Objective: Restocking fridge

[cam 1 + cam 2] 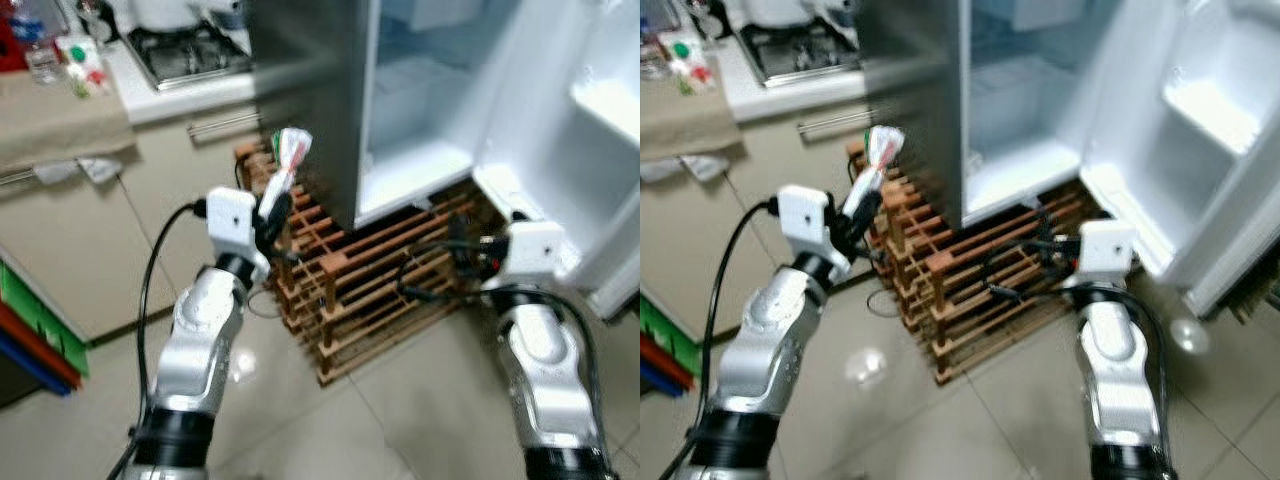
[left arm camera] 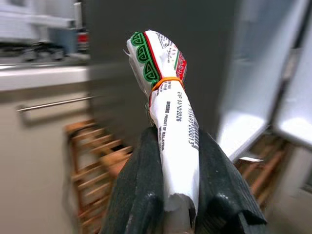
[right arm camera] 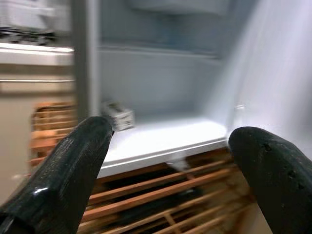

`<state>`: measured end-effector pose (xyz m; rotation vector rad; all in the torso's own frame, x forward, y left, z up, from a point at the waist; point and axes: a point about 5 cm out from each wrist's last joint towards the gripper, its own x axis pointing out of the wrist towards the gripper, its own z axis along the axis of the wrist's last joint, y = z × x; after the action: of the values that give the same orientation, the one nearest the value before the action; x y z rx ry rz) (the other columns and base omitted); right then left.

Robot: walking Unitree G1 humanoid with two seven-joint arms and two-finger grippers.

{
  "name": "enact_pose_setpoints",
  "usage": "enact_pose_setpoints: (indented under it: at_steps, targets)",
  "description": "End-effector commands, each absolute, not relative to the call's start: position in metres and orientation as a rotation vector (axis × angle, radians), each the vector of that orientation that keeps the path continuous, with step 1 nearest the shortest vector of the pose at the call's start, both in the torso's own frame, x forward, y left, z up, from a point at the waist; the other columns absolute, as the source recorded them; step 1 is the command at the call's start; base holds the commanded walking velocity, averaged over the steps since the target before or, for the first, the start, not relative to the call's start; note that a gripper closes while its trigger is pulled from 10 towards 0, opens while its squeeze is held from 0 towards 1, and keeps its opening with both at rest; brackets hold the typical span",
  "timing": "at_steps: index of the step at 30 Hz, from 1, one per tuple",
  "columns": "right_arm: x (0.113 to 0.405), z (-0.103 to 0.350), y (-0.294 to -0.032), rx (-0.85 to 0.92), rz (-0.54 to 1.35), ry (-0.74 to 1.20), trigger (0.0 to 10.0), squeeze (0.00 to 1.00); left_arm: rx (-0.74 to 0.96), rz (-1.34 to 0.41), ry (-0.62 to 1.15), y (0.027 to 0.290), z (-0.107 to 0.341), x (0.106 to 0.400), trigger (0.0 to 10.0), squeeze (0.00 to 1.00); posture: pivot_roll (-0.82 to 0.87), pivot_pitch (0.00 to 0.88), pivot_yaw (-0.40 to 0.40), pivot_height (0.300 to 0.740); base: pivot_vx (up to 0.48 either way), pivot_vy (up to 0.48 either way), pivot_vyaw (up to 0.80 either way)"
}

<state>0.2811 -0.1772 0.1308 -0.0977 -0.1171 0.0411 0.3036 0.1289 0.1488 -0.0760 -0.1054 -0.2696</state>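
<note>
Left gripper pinching wrapped packet, not yet inside open fridge; right gripper spread, empty; lower shelf nearly bare, stocking ahead

The packet is crinkled, glossy printed plastic film bound by a rubber band. The fridge has a brushed grey metal side and smooth white plastic lining, standing on a slatted bare-wood rack over glossy floor tiles.
</note>
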Motion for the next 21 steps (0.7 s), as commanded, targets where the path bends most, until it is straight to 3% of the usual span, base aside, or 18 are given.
enact_pose_setpoints:
  at_steps: [1, 8, 16, 21]
  targets:
    - [0.2804, 0.1297, -0.1818, -0.096, 0.031, -0.105, 10.0, 0.15, -0.082, -0.271, -0.096, 0.1246, 0.1465, 0.3029, 10.0, 0.0, -0.11, 0.0, 0.021, 0.74, 0.0, -0.472, 0.0]
    - [0.2835, 0.1329, -0.1799, -0.103, 0.04, -0.113, 10.0, 0.16, -0.075, -0.261, -0.093, 0.1216, 0.1457, 0.3043, 10.0, 0.0, -0.12, 0.0, 0.017, 0.74, 0.0, -0.455, 0.48]
    - [0.2837, 0.1323, -0.1791, -0.099, 0.047, -0.107, 10.0, 0.15, -0.039, -0.234, -0.095, 0.1207, 0.1465, 0.305, 10.0, 0.0, -0.12, 0.0, 0.013, 0.74, 0.0, -0.448, 0.0]
    - [0.283, 0.1326, -0.1775, -0.113, 0.059, -0.112, 10.0, 0.15, -0.075, -0.166, -0.055, 0.1293, 0.1405, 0.3085, 10.0, 0.0, -0.12, 0.0, 0.013, 0.74, 0.303, -0.366, 0.0]
